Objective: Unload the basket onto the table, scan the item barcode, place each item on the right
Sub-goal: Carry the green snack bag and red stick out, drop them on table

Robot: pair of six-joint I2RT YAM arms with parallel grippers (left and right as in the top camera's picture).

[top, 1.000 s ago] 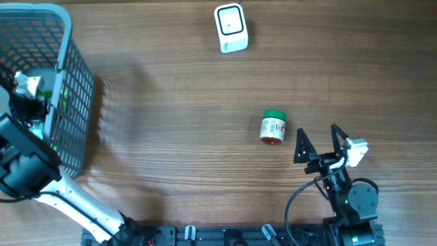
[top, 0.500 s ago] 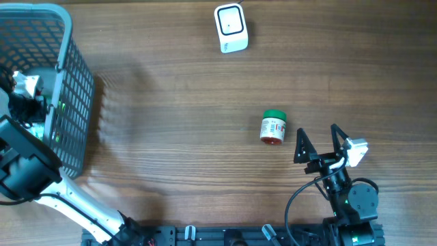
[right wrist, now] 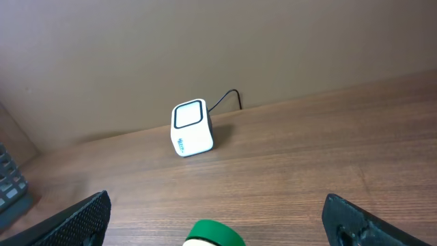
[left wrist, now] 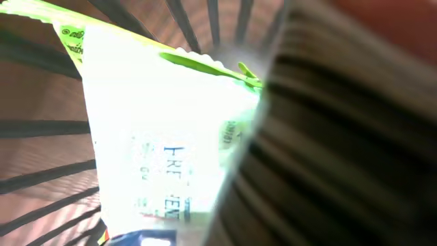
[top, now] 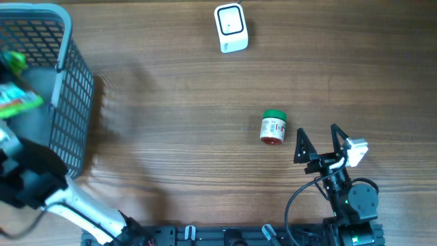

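Packet [top: 19, 102] inside basket [top: 72, 82], close before left hand; fingers unseen.

A white packet [left wrist: 164, 137] with green edging and blue lettering fills the middle of my frame, blurred. Dark basket bars [left wrist: 41, 126] cross the left, and a striped blur [left wrist: 341, 137] covers the right.

Overhead bright, even, sharp except blurred left arm and packet; basket [top: 75, 89] casts soft shadow toward 3 o'clock. Left wrist motion-blurred, packet [left wrist: 157, 137] blown out white, dark smear at 3 o'clock. Right wrist clear.
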